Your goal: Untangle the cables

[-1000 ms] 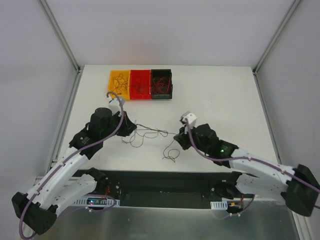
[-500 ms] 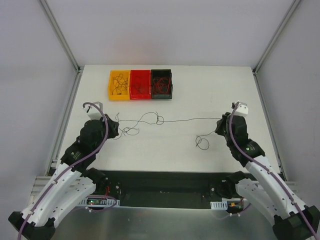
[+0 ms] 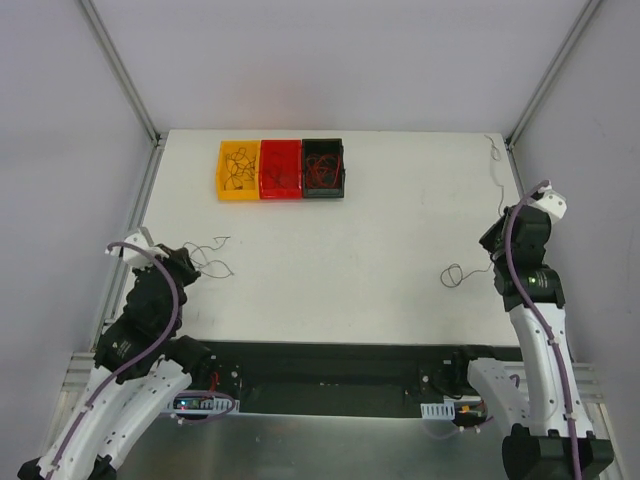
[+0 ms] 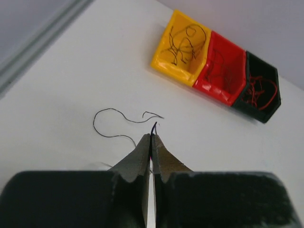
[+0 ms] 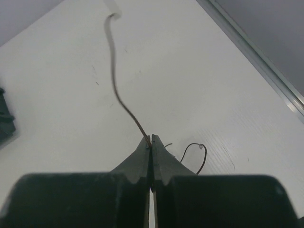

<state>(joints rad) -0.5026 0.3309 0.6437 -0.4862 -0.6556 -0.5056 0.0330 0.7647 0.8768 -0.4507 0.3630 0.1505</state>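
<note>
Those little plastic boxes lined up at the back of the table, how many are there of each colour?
Yellow box: 1
Red box: 1
Black box: 1
Total: 3

The right gripper (image 5: 151, 142) fills the bottom of the frame, its two dark fingers pressed together on a hair-thin brown cable (image 5: 114, 80), which bends away over the white table (image 5: 57, 95) toward the top edge. Just right of the tips lies a small dark loop (image 5: 194, 152) — whether it joins the held strand is unclear. A grey rail (image 5: 256, 52) edges the table at upper right.
</note>
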